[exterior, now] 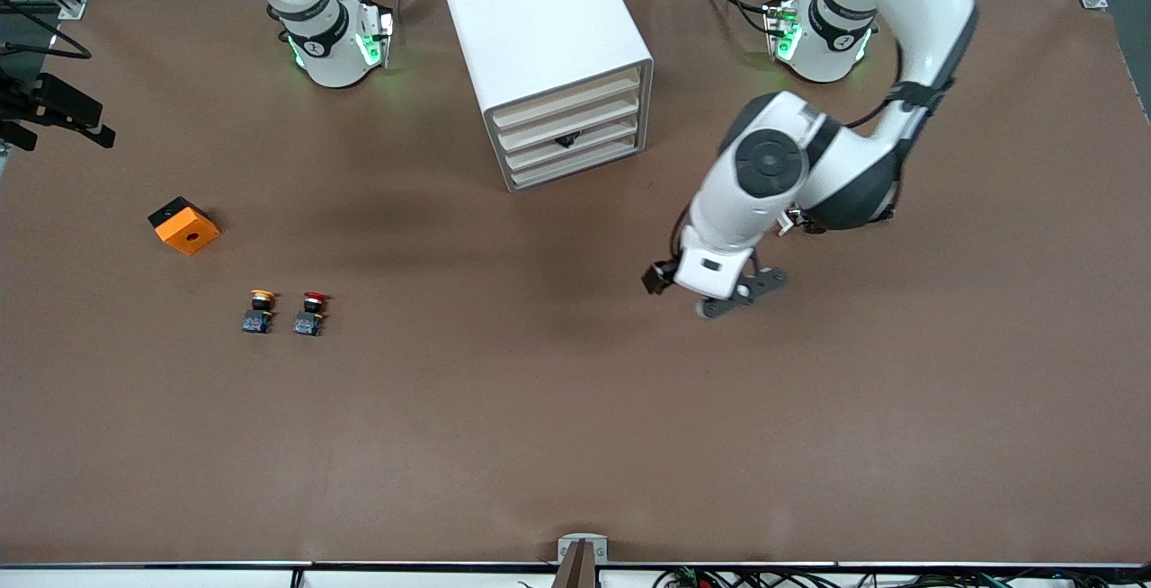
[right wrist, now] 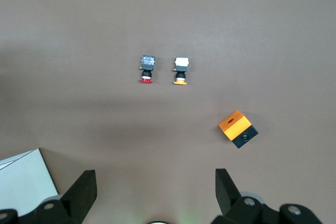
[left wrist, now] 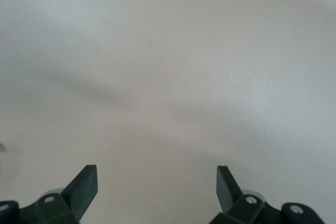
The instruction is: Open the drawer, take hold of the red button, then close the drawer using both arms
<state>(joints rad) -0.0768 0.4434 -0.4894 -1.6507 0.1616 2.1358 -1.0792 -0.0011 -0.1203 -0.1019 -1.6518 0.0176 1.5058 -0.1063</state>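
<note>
The button (exterior: 310,312), red-capped and lying on its side on the brown table (exterior: 575,444), is among the things nearest the front camera, just beside its yellow-capped twin (exterior: 259,311) toward the left arm's end. The orange block (exterior: 183,225) sits farther from the camera than both. The white drawer cabinet (exterior: 548,57) stands between the two bases, its drawers all shut, so opening is evidently not yet done. The left gripper (exterior: 710,296) hangs well above bare table nearer the camera than the cabinet, fingers (left wrist: 84,187) spread wide with nothing between them, and is on the move. The right gripper (right wrist: 155,192) is at the left edge of the front view; its wrist view looks down on both buttons from well above, fingers apart and empty, likely waiting for the grab.
</note>
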